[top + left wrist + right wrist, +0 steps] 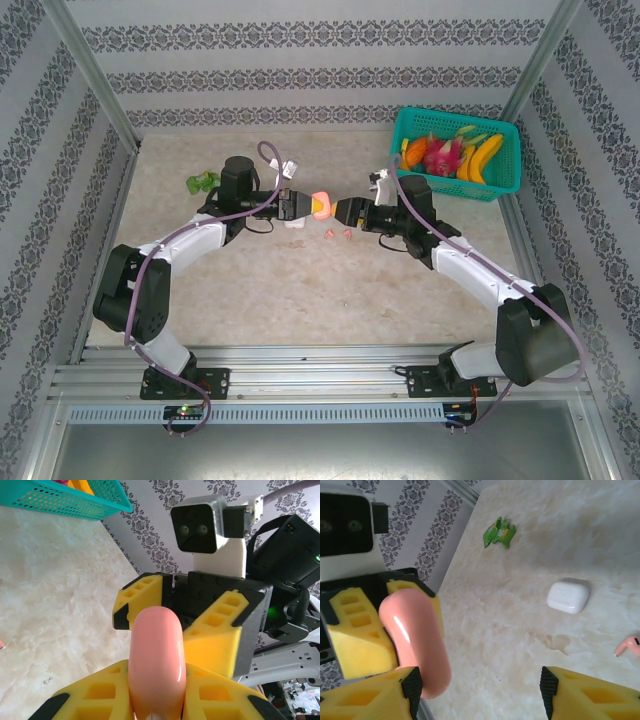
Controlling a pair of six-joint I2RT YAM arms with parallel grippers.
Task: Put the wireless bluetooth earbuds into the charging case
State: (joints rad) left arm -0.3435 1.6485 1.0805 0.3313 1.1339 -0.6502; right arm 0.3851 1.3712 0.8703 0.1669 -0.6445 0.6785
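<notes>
**A:** Pink plastic, glossy: the pink case [156, 660] hangs above the table [300, 300], clamped across its body by the left gripper [305, 206], jaws tight on it.

**B:** And the right gripper [480, 682]?

**A:** Facing it, jaws wide, straddling the free end of the pink case. One finger sits just beside the shell, the other well apart. It holds nothing.

**B:** So the lid comes next, I'd judge. How should it go?

**A:** Centre the free end between the fingers before closing. Catch the lid half and not the base, and let the left gripper take the pull without twisting. The shell looks slick and rounded, so a grip near the tip could slip off. Whether the seam faces the right way, I cannot tell.

**B:** Where are the buds?

**A:** The pink earbuds [328, 236] lie on the table just under the pink case, a little toward the arms' bases. They are near each other but apart. I count two.

**B:** The rest of the count?

**A:** Two cases: the pink one, and one white case [568, 596] lying flat, lid shut, below the pink case on the left arm's side. One teal basket [450, 188] of fruit sits well beyond the pink case on the right arm's side. One green scrap [203, 182] lies well off on the left arm's side.
</notes>
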